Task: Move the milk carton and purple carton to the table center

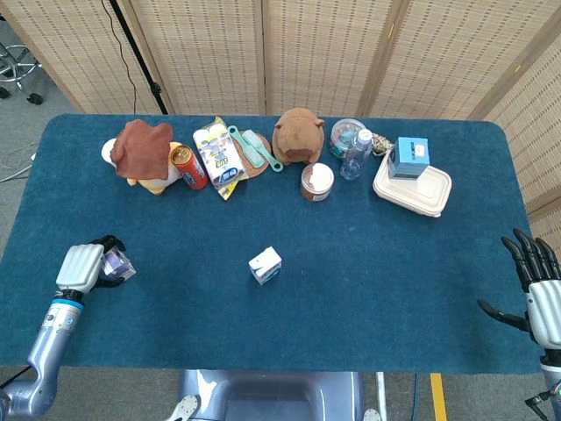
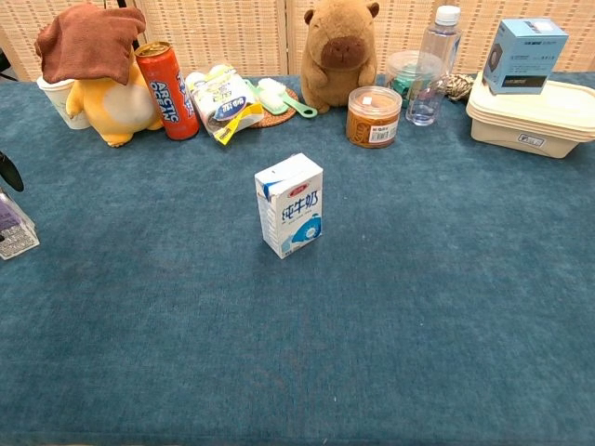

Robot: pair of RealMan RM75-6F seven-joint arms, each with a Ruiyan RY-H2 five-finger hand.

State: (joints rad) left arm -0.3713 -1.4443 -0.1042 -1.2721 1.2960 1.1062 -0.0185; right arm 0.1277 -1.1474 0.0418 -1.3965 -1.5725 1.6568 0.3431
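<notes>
A small white-and-blue milk carton (image 1: 266,265) stands upright near the middle of the dark blue cloth-covered table (image 1: 368,289), well apart from both hands. At the table's left edge, the left hand (image 1: 88,266), silver-backed with black fingers, is wrapped around a small purple carton (image 1: 117,263); the fingers curl over its far side, and the carton sits at the hand's right, just above or on the cloth, though the head view is too small to tell which. In the chest view only a corner of that purple carton (image 2: 15,229) shows at the left border, with a black fingertip above it. The right hand (image 1: 536,294) hovers at the table's right edge, holding nothing, its black fingers spread apart and pointing up the frame. Along the far side stand a brown capybara plush toy (image 1: 298,135), a red soda can (image 1: 188,166) and a clear plastic bottle (image 1: 355,154).
</notes>
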